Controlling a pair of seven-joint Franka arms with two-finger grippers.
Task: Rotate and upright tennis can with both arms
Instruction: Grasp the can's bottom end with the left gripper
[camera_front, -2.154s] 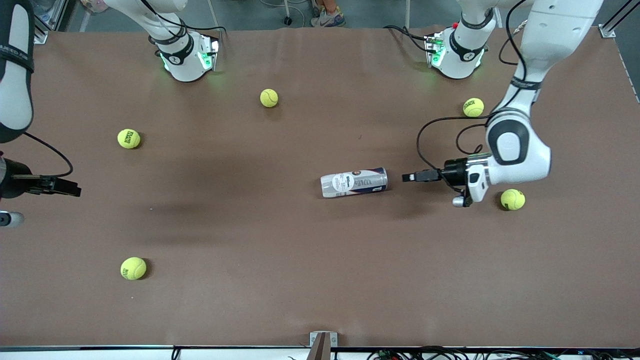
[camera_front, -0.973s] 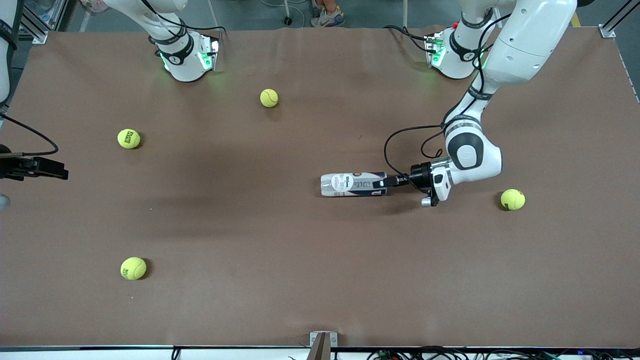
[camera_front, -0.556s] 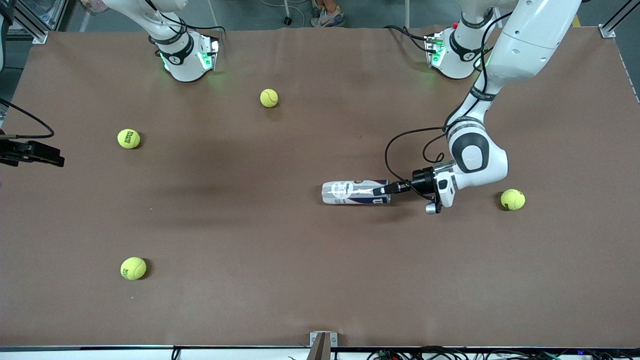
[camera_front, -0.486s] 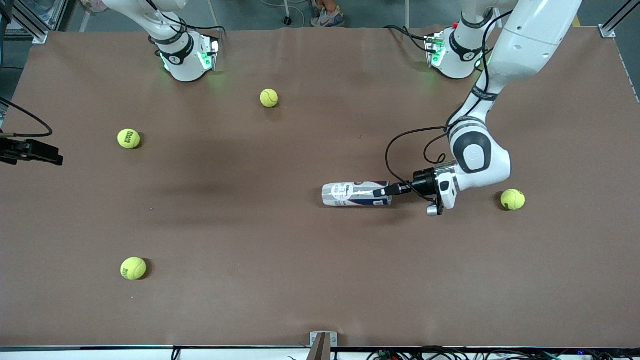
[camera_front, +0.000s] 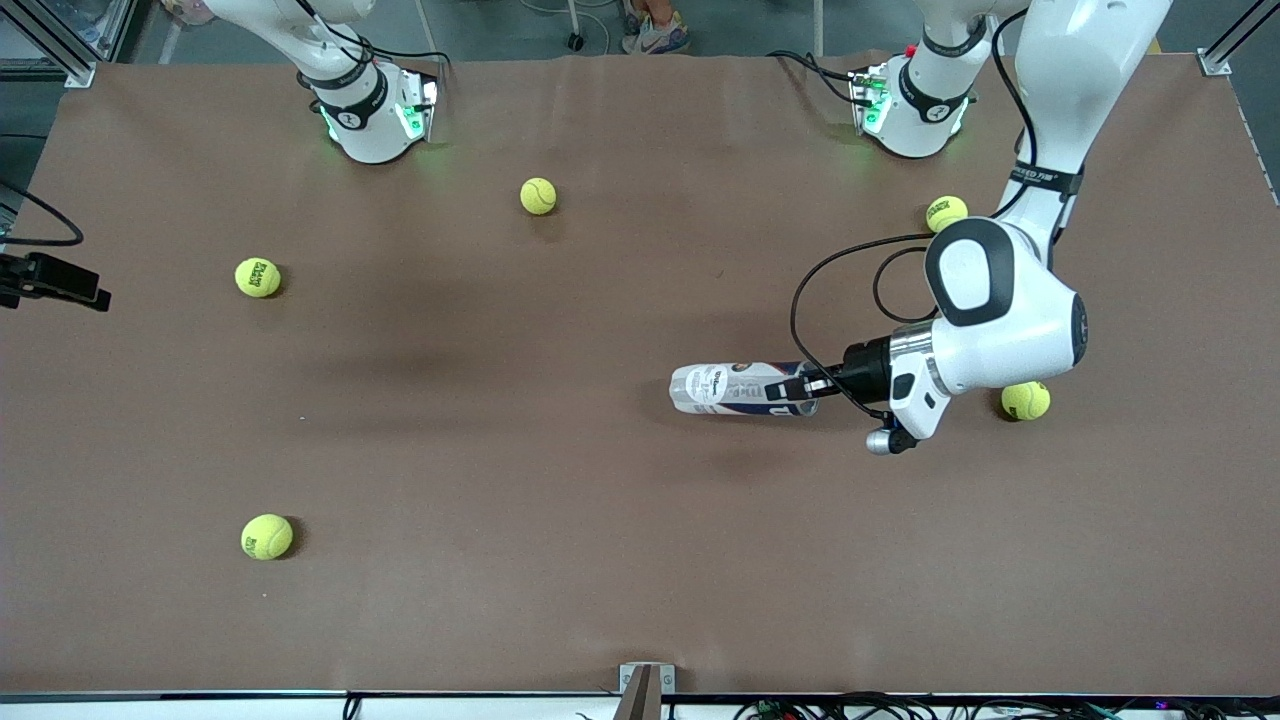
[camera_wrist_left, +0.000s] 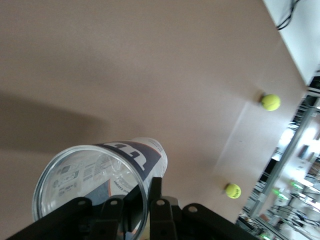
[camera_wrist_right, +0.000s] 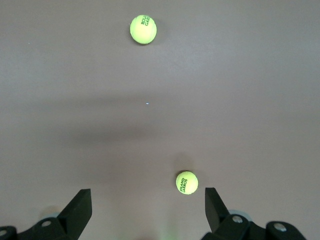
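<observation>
The tennis can (camera_front: 735, 389), a clear tube with a white and navy label, lies about level near the table's middle. My left gripper (camera_front: 803, 388) is shut on the rim of its open end, at the left arm's end of the can. In the left wrist view one finger (camera_wrist_left: 157, 200) is outside the can's (camera_wrist_left: 95, 175) wall and the other is inside. The can seems raised a little off the table. My right gripper (camera_front: 92, 294) waits at the right arm's end of the table. It shows open and empty in the right wrist view (camera_wrist_right: 147, 212).
Several tennis balls lie about: one (camera_front: 1026, 400) under the left arm's wrist, one (camera_front: 946, 213) near the left base, one (camera_front: 538, 196) near the right base, and two (camera_front: 258, 277) (camera_front: 267, 536) toward the right arm's end.
My left gripper moved up to the can's open end, shut on its rim and drew the can toward the left arm's end. My right gripper drew back toward the table's edge.
</observation>
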